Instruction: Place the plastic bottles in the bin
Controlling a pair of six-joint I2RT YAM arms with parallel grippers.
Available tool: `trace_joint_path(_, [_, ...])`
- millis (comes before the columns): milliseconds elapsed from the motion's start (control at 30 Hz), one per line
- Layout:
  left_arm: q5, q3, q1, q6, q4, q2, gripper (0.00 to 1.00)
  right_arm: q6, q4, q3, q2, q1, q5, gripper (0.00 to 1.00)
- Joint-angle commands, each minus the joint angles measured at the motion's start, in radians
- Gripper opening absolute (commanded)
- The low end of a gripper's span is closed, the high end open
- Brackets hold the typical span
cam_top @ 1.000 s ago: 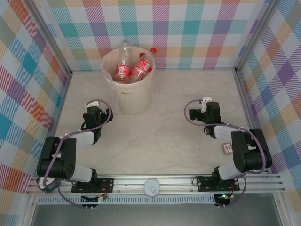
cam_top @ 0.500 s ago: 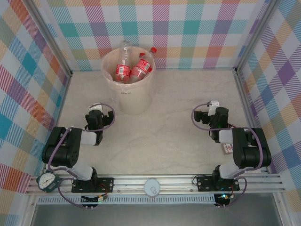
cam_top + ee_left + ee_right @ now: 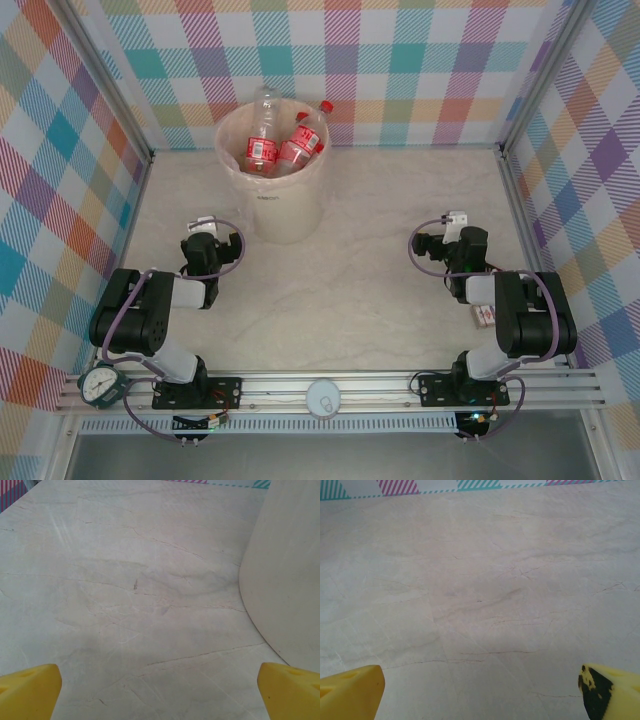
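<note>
Bottles packed inside bin, far side of table; right gripper only slightly shifted since a second ago, left gripper beside bin; both wide, empty; job looks finished

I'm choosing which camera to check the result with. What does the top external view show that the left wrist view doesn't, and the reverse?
Top external: the clear red-labelled plastic bottles standing inside the round cream plastic bin, and a small flat red-and-white box near the right edge of the marbled table. Left wrist: the left pincer up close, its yellow fingertips spread wide with nothing between them, low over the table. Shared: the bin's outer wall and the table surface.
</note>
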Motion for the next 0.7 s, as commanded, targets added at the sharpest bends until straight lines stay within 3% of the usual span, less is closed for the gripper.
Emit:
trace_joint_path(0, [0.014, -0.005, 0.0, 0.016, 0.048, 0.001, 1.0, 0.014, 0.041, 0.001, 0.002, -0.003, -0.026, 0.99])
trace_joint_path(667, [0.015, -0.003, 0.0, 0.017, 0.047, 0.002, 1.0, 0.017, 0.035, 0.004, 0.004, -0.001, -0.011, 0.99])
